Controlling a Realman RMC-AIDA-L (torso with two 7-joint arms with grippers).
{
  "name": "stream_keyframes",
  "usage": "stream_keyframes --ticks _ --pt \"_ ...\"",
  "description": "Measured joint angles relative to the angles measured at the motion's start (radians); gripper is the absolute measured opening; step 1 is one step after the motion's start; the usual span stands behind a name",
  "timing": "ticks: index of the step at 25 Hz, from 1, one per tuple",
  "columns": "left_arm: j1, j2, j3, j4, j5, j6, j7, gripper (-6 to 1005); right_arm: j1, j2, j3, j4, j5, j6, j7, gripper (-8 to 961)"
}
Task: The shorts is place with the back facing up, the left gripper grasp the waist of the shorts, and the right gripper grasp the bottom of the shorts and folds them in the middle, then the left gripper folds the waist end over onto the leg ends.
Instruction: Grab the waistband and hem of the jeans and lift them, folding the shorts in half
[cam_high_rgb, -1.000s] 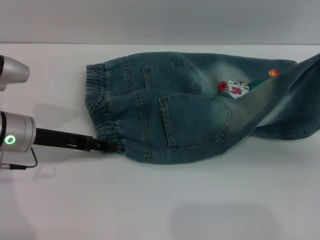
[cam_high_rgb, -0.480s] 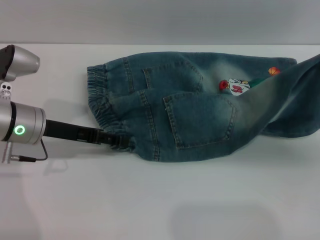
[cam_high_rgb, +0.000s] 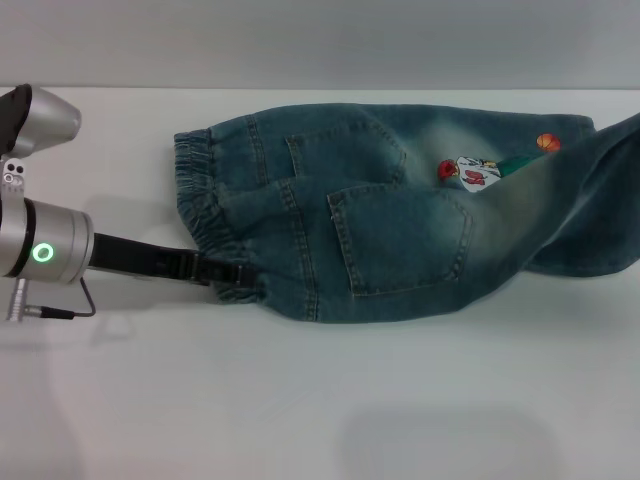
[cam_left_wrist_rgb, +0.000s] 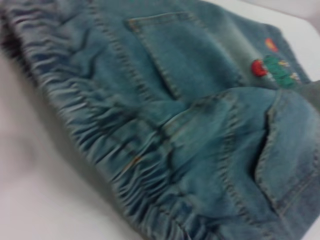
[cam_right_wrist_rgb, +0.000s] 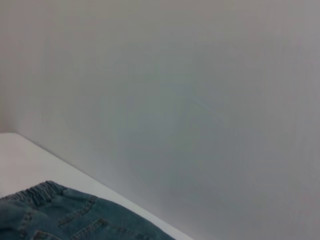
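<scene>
One left gripper (cam_high_rgb: 228, 272), jaws clamped on shorts (cam_high_rgb: 400, 215) waistband; bare white table (cam_high_rgb: 320, 400) around.

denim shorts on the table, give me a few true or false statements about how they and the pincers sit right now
1. The denim shorts lie with back pockets facing up. True.
2. The left pincer is at the elastic waistband, at its near corner. True.
3. The right pincer holds a leg end up. True, though no right pincer shows in the head view.
4. The shorts are already folded waist over legs. False: the waistband lies at the left end, the legs at the right.
5. A colourful cartoon patch shows between the two legs. True.
</scene>
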Motion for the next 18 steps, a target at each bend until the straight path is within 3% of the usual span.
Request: stream_keyframes --ticks 11,18 --pt "0.01 0.011 -0.005 0.0 0.054 0.0 -0.061 844 -0.002 0.0 -0.002 -0.003 0.0 -0.002 -0.002 1" --pt "-0.009 0.004 0.0 0.0 0.055 0.013 -0.072 843 -0.002 0.0 -0.002 -0.001 0.0 -0.002 -0.005 1"
